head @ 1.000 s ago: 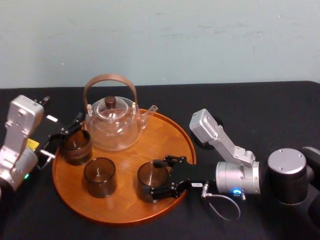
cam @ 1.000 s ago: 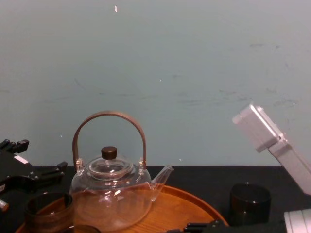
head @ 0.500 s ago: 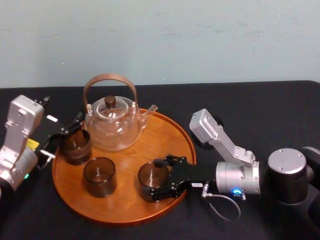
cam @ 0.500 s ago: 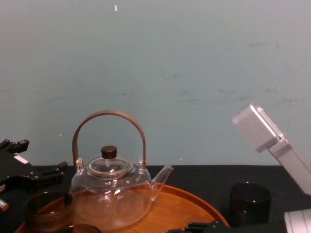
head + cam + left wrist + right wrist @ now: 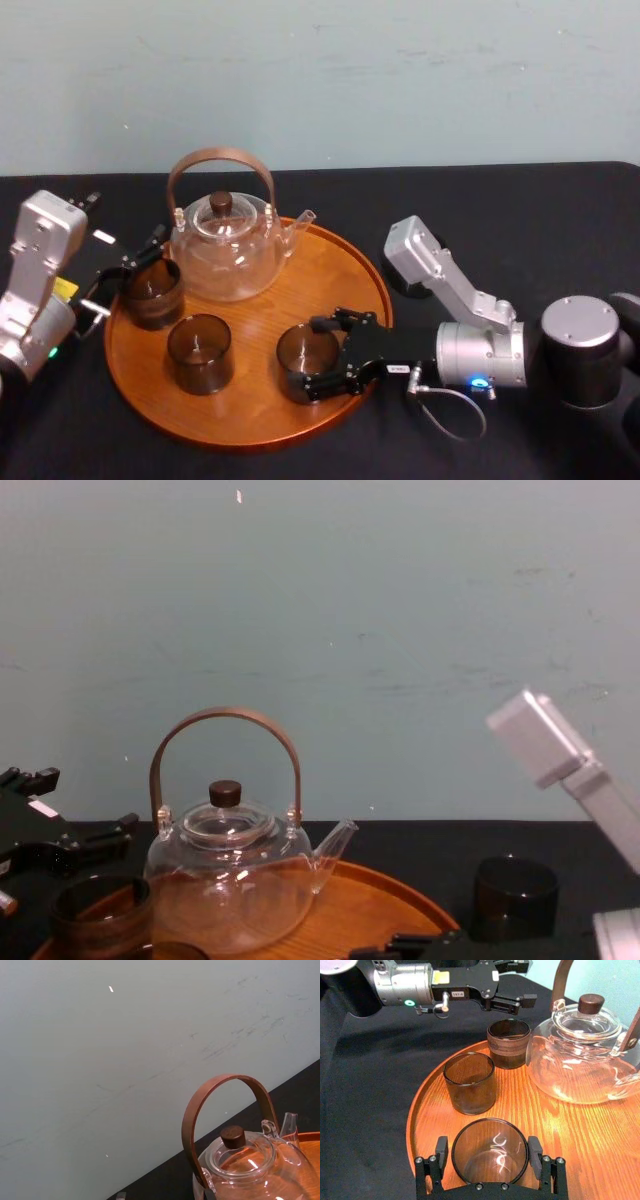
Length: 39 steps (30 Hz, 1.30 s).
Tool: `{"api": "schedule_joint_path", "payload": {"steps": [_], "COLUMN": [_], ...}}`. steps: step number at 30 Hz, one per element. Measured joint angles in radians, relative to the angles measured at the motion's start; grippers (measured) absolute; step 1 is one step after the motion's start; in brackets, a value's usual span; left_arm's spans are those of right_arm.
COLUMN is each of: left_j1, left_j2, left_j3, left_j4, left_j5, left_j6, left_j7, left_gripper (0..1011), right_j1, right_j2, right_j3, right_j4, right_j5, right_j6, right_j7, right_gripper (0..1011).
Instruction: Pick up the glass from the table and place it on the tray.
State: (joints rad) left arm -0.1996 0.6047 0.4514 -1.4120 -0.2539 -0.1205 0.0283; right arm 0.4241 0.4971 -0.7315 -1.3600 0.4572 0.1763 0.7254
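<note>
Smoky brown glass on orange wood: the glass (image 5: 306, 362) already stands upright on the tray (image 5: 345, 265), near its front right rim. The right tool (image 5: 322, 358) brackets it from the rim side. That tool is open, holding off the glass and not clamping it.

If you pull the arm back with a finger against the glass, the glass may go with it. It could catch on the low raised rim and tip onto the black surface (image 5: 520, 215). If the retreat is uneven, one side may drag the wall and spin or skid the glass; smooth glass on polished wood looks slippery.

Watch the neighbours too. A second tumbler (image 5: 199, 352) stands near on the left, so any push forward could knock the two together. The teapot (image 5: 225, 250) sits farther back, well apart, and is at less risk.

Behind the right arm a dark cup (image 5: 515, 897) stands on the surface just off the tray. A wide swing of that arm on the way out could strike it.

The left tool (image 5: 130, 268) hangs spread wide beside a third tumbler (image 5: 152, 292) at the tray's left edge. Leave it idle, since any drift there would jostle that tumbler.
</note>
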Motion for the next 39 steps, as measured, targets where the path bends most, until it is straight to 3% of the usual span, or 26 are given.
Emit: {"api": "schedule_joint_path", "payload": {"steps": [13, 18, 31, 39], "left_j1": [0.000, 0.000, 0.000, 0.000], "left_j2": [0.000, 0.000, 0.000, 0.000], "left_j3": [0.000, 0.000, 0.000, 0.000], "left_j4": [0.000, 0.000, 0.000, 0.000], "left_j5": [0.000, 0.000, 0.000, 0.000], "left_j6": [0.000, 0.000, 0.000, 0.000], "left_j7": [0.000, 0.000, 0.000, 0.000], "left_gripper": [1001, 1001, 1001, 1002], "right_j1": [-0.045, -0.073, -0.159, -0.206], "right_j2": [0.081, 0.132, 0.245, 0.270], "right_j3": [0.025, 0.043, 0.137, 0.197], "right_j4": [-0.093, -0.140, -0.245, -0.265], "right_j5": [0.028, 0.040, 0.102, 0.124], "right_j6": [0.001, 0.000, -0.033, -0.042], "right_j7": [0.015, 0.014, -0.020, -0.082], "right_gripper": [1002, 1003, 1002, 1002]}}
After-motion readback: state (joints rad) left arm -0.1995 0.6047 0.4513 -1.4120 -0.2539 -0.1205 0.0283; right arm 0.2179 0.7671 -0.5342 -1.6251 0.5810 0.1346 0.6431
